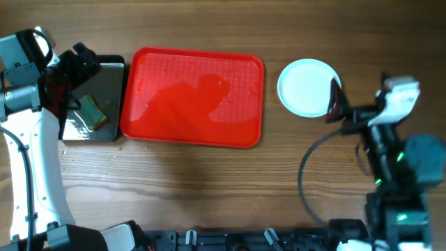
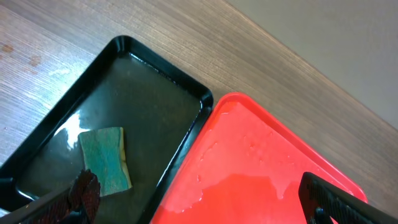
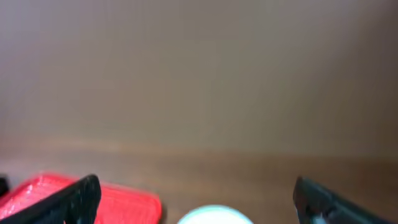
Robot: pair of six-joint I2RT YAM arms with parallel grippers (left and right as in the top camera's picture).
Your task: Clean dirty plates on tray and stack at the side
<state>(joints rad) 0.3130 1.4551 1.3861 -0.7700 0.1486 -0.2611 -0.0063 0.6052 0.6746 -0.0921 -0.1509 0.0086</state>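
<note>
A wet red tray (image 1: 192, 97) lies at the table's middle with no plates on it; it also shows in the left wrist view (image 2: 261, 168). A white plate (image 1: 304, 86) sits on the table right of the tray; its rim shows in the right wrist view (image 3: 214, 215). A green-and-yellow sponge (image 1: 94, 112) lies in a black tray of water (image 1: 104, 77), seen too in the left wrist view (image 2: 107, 158). My left gripper (image 1: 78, 66) is open and empty above the black tray (image 2: 155, 81). My right gripper (image 1: 334, 101) is open and empty at the plate's right edge.
The black tray abuts the red tray's left side. Bare wooden table lies in front of both trays and around the plate. A cable loops at the front right (image 1: 310, 174).
</note>
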